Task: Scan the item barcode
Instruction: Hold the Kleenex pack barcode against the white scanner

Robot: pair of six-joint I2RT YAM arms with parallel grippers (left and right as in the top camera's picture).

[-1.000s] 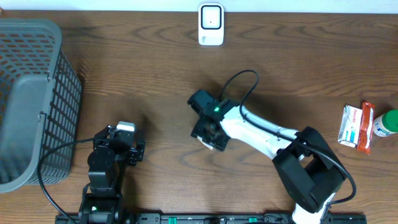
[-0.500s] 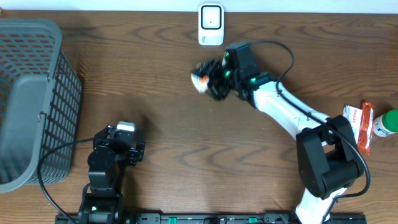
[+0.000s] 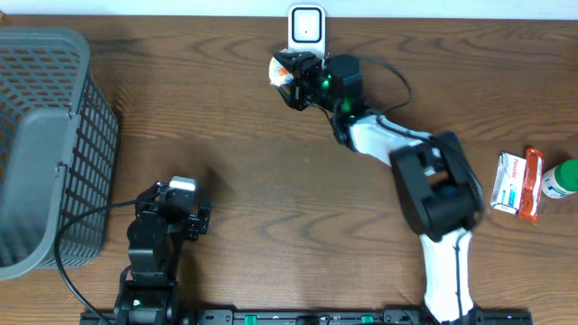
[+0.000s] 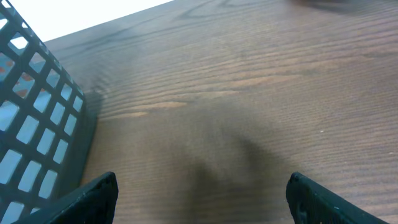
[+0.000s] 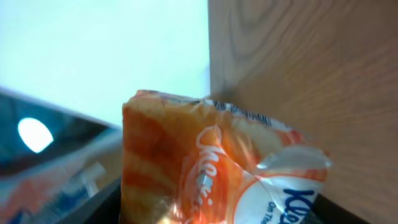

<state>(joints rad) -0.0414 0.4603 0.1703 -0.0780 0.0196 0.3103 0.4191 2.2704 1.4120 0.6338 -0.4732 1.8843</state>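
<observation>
Change of position: one second ago the right gripper [image 3: 298, 74] held the snack packet [image 3: 283, 67] over the middle of the tabletop [image 3: 271, 271]. It has since swung toward the far edge. The packet is now raised just in front of the white scanner [image 3: 307, 25], which stands at the middle of the far edge, slightly to the scanner's left side.

Right jaws: closed on the packet, spread only as wide as the crumpled orange-and-white wrapper requires. In the wrist view the packet fills the space between the fingers. A strip of fine printing runs along its upper edge; whether this is the barcode cannot be told.

Left gripper [image 3: 181, 193]: parked near the front edge beside the basket [image 3: 90, 153], jaws wide apart, holding nothing. No change from a second ago.

Meaning for the task: transport is still going on and presentation is under way. Judged last step: turn the printed strip toward the scanner window until it reads
</observation>
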